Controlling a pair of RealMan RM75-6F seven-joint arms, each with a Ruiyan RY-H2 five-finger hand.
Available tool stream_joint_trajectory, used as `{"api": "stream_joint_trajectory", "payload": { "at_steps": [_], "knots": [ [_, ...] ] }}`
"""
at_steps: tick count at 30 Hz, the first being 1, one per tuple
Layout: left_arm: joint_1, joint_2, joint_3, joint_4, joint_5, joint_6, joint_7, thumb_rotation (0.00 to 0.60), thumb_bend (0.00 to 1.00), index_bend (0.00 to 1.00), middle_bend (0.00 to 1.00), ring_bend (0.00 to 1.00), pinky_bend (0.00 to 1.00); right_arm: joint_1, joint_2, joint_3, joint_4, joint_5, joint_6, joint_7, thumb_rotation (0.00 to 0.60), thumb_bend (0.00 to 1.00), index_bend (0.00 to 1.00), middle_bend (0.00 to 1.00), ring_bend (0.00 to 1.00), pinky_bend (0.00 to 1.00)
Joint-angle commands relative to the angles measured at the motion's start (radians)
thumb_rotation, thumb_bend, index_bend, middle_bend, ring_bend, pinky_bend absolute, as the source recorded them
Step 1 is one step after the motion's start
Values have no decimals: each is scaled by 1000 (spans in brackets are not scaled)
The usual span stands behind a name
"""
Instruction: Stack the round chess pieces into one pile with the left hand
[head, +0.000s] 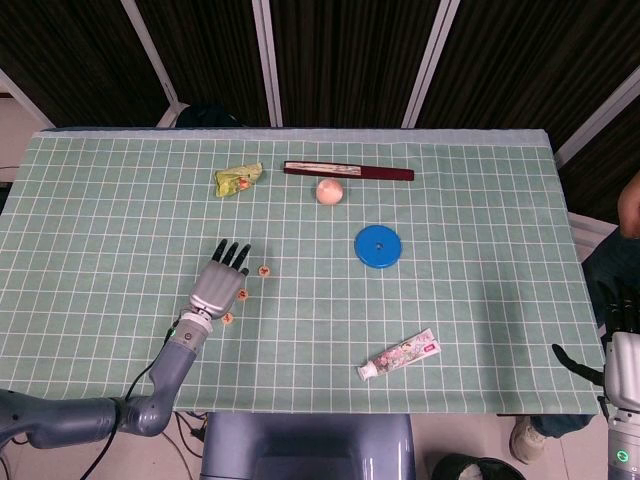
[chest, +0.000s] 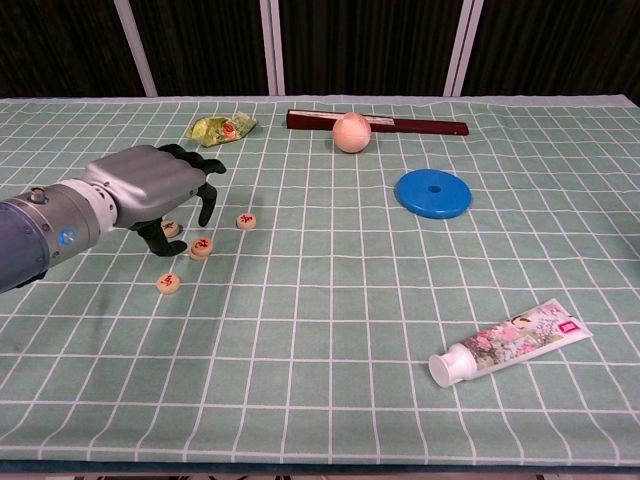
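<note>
My left hand (chest: 150, 185) hovers over the round chess pieces (chest: 201, 246), fingers (chest: 208, 205) curled downward but grasping nothing. One piece sits under them, three lie just beside; I can't tell my right hand's (head: 625, 365) state

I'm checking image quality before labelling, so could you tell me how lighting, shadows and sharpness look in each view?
Head view: even overhead light, sharp across the green cloth, no glare; the chess pieces are tiny but distinct. Chest view: soft, faint shadow under the left hand, a mild sheen on the blue disc, the toothpaste tube crisp; the dark background shows no detail.
</note>
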Motion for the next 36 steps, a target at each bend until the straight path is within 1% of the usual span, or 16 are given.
{"api": "stream_joint_trajectory", "payload": {
  "at_steps": [1,4,8,16,29,36],
  "knots": [
    [-1,5,-23,-9,16,14,-27,600,283,390,0,0,0,0,0,0,0,-1,1,0,600,232,92,13,0,0],
    [-5,3,-38,4,27,10,-51,600,267,372,0,0,0,0,-1,0,0,1,1,0,600,232,92,13,0,0],
    [-22,-2,-69,16,6,-11,-64,600,245,351,0,0,0,0,-1,0,1,1,0,0,600,233,92,13,0,0],
    [-72,-35,-123,61,-104,-44,-12,600,226,346,0,0,0,1,-1,3,-1,7,-3,0,600,233,92,13,0,0],
    [-134,-102,-150,179,-180,-95,-1,600,225,381,0,0,0,5,1,8,-5,21,-16,10,600,233,92,13,0,0],
    [-165,-118,-160,198,-215,-124,4,600,225,419,0,0,0,5,2,11,-8,28,-18,13,600,233,92,13,0,0]
  ]
}}
